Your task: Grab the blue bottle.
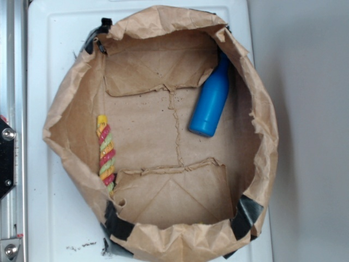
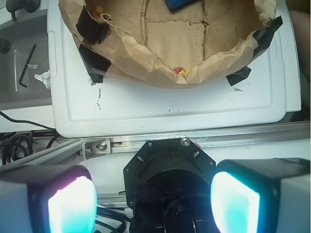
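Gripper [image 2: 155, 204] hangs back over the rail, jaws wide apart, while the matte blue bottle [image 1: 210, 99] lies in a crumpled paper bag [image 1: 163, 136].

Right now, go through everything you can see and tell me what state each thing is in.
blue bottle: lying on its side inside the bag, capped, not held.
striped stick: lying flat against the bag's left wall.
paper bag: open, rim rolled down, taped at the edges.
gripper: jaws open, empty, outside the bag.
white tray: flat under the bag, speckled with dark crumbs.
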`<state>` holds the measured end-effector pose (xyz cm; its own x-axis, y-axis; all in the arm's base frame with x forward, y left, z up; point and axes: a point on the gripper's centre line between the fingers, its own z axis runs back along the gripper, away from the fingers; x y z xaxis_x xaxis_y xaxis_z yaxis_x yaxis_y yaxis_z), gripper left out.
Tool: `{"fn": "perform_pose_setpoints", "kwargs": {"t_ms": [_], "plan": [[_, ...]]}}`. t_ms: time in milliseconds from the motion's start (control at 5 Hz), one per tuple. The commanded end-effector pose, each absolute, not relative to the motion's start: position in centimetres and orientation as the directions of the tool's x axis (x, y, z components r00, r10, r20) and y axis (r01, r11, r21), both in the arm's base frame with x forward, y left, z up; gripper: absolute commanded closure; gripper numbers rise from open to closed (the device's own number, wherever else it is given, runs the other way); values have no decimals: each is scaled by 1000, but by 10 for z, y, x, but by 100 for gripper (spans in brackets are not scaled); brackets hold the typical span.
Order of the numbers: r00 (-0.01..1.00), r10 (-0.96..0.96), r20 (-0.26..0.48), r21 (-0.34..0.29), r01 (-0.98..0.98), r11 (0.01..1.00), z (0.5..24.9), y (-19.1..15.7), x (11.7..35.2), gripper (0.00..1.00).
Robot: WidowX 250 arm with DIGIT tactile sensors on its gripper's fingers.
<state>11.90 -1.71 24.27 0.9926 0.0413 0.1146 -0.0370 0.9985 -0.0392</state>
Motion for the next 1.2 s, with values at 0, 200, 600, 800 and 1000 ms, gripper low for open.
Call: {"fn": "perform_pose_setpoints", "kwargs": {"t_ms": [0, 200, 600, 800, 1000], "plan": [[993, 41, 115, -39, -37, 999, 243, -17, 119, 0], [970, 223, 96, -45, -220, 975, 232, -2, 169, 0], [847, 522, 98, -236, -490, 839, 198, 32, 261, 0], [681, 718, 144, -330, -651, 684, 161, 52, 304, 0], [495, 846, 197, -346, -773, 532, 138, 71, 347, 0]]}}
